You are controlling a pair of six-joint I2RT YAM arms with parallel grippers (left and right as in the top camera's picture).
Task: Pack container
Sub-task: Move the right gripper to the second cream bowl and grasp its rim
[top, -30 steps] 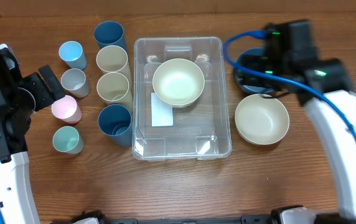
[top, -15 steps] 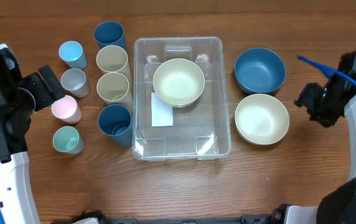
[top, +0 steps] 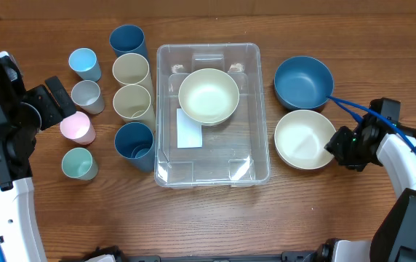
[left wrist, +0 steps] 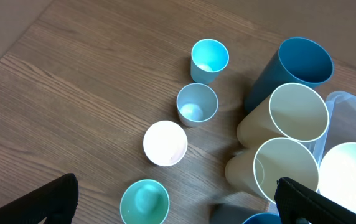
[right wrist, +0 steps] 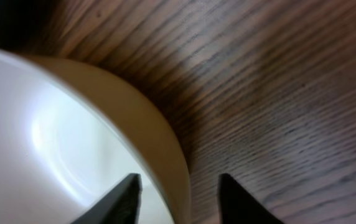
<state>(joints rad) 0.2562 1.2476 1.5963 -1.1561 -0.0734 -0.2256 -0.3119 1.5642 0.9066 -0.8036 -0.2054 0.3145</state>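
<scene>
Right jaws now astride cream bowl (top: 306,140) rim, seemingly loose.

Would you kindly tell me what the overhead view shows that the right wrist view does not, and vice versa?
Only overhead: the clear container holding the packed cream bowl, the blue bowl and the cups. Only right wrist: the right gripper with fingers straddling a bowl rim, one inside, one outside, with gaps either side. Both: the loose cream bowl on the wooden table.
</scene>
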